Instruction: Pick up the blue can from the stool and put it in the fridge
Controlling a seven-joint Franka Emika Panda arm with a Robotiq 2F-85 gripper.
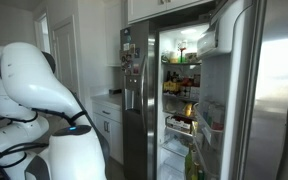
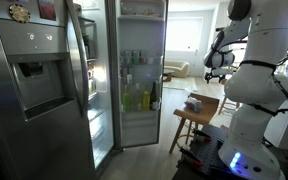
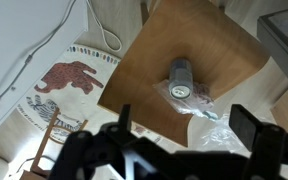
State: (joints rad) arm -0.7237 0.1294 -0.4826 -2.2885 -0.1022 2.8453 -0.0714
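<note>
The blue can (image 3: 181, 78) stands on the wooden stool (image 3: 144, 80), seen from above as a slim bluish-grey cylinder with a pale top. Clear crumpled plastic (image 3: 206, 108) lies against it. My gripper (image 3: 184, 126) is open and empty, well above the stool, its two dark fingers to either side of the can in the wrist view. In an exterior view the gripper (image 2: 219, 60) hangs above the stool (image 2: 197, 112). The stainless-steel fridge (image 2: 44, 80) stands open with its lit shelves showing; it shows open in both exterior views (image 1: 179, 90).
A rug with an animal pattern (image 3: 69, 78) and a white cable (image 3: 44, 55) lie on the floor beside the stool. The open fridge door with stocked bins (image 2: 139, 80) faces the stool. White cabinets (image 1: 109, 115) stand beside the fridge.
</note>
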